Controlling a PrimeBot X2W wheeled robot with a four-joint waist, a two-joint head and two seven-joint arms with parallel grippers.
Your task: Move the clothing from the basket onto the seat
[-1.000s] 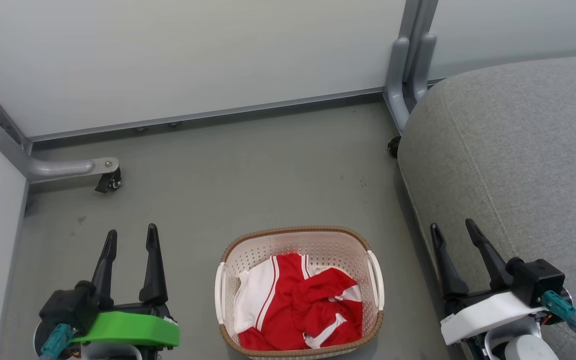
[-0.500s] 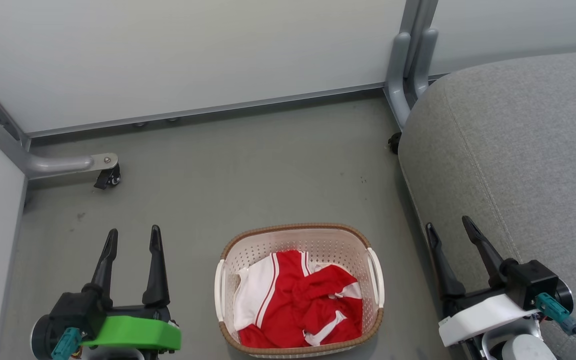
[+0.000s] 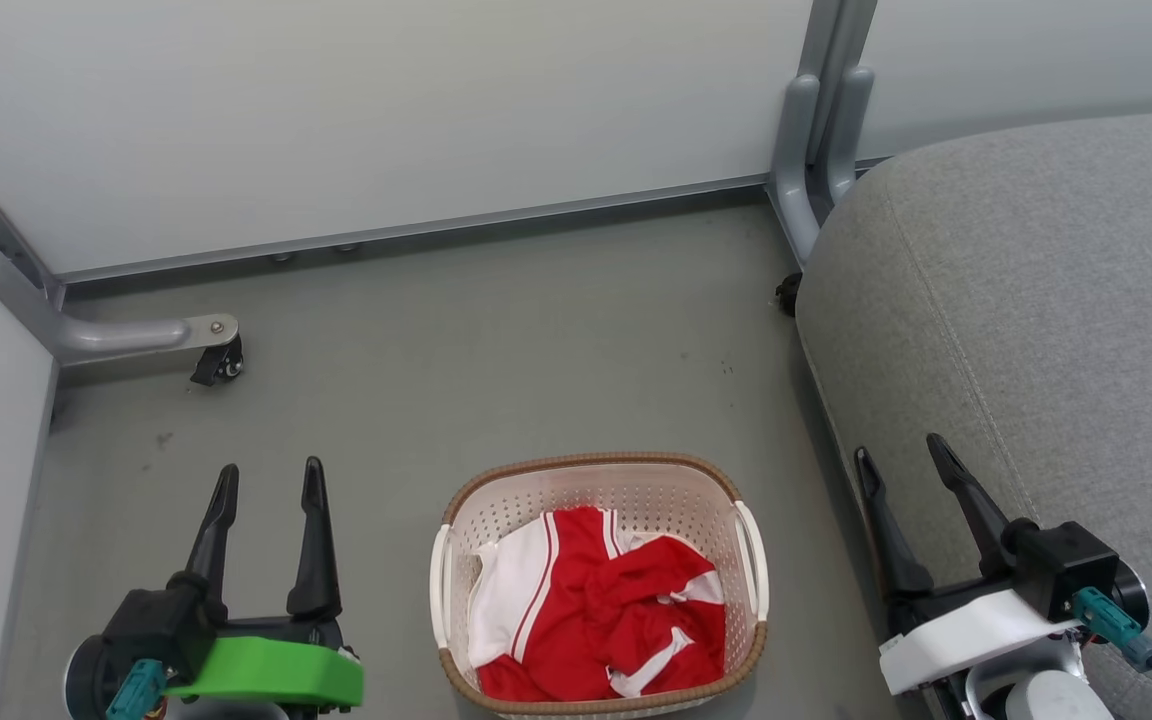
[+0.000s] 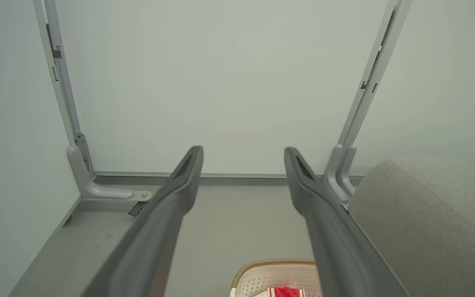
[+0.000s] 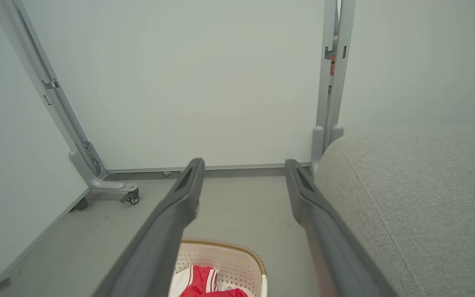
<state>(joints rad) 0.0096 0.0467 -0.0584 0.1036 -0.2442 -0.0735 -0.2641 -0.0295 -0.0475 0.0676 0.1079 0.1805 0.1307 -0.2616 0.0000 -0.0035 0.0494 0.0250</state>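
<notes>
Grey floor; basket whole from the head, partial from wrists

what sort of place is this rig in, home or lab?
Probably a lab test bay, not a home: plain white panels with a caster at the foot, a grey floor, and a seat and a basket of clothing staged.
</notes>
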